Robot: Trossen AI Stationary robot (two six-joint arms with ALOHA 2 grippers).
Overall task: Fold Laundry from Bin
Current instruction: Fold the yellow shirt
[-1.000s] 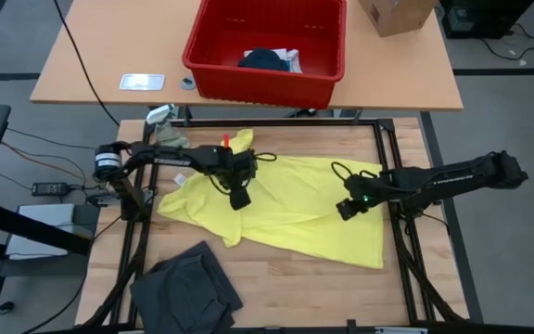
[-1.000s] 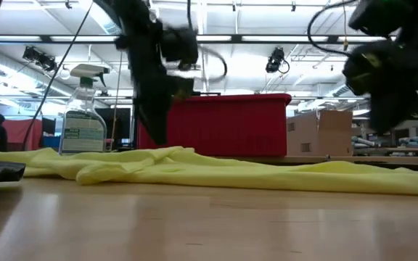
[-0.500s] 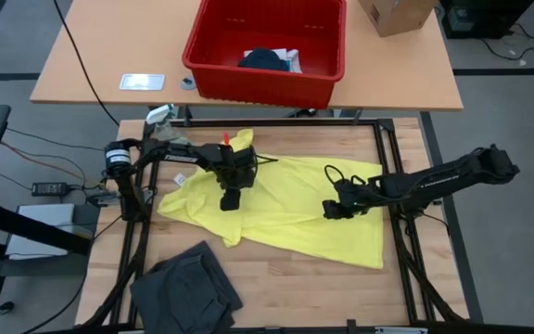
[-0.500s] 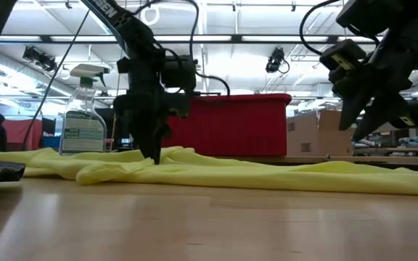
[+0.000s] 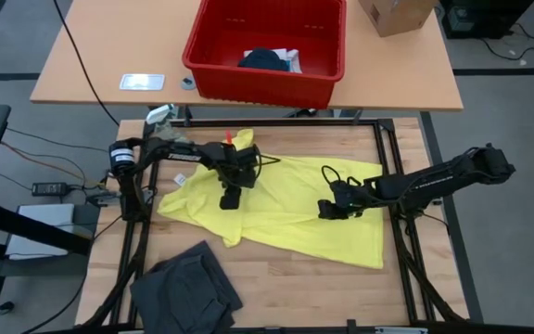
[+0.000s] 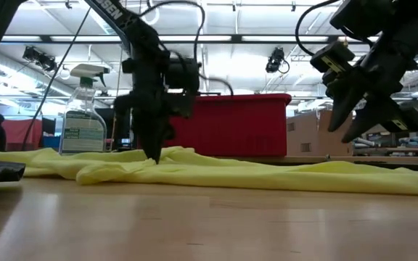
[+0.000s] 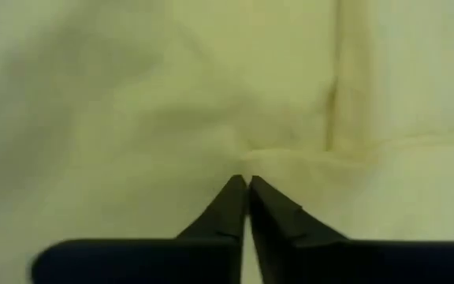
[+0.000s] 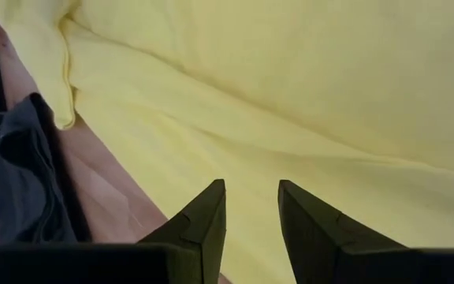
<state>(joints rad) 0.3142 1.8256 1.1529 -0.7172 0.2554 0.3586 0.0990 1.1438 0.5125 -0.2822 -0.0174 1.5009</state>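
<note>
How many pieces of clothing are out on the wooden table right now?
2. A yellow garment lies spread across the middle, and a dark grey garment sits crumpled at the near left corner. More clothes remain in the red bin on the table behind, partly hidden.

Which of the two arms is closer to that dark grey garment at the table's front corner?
The left. Its end effector pinches the yellow shirt just beyond the dark grey garment; the right end effector hovers farther across.

The bin (image 5: 267, 51) is cropped above; dark and white garments (image 5: 269, 60) show inside.
</note>
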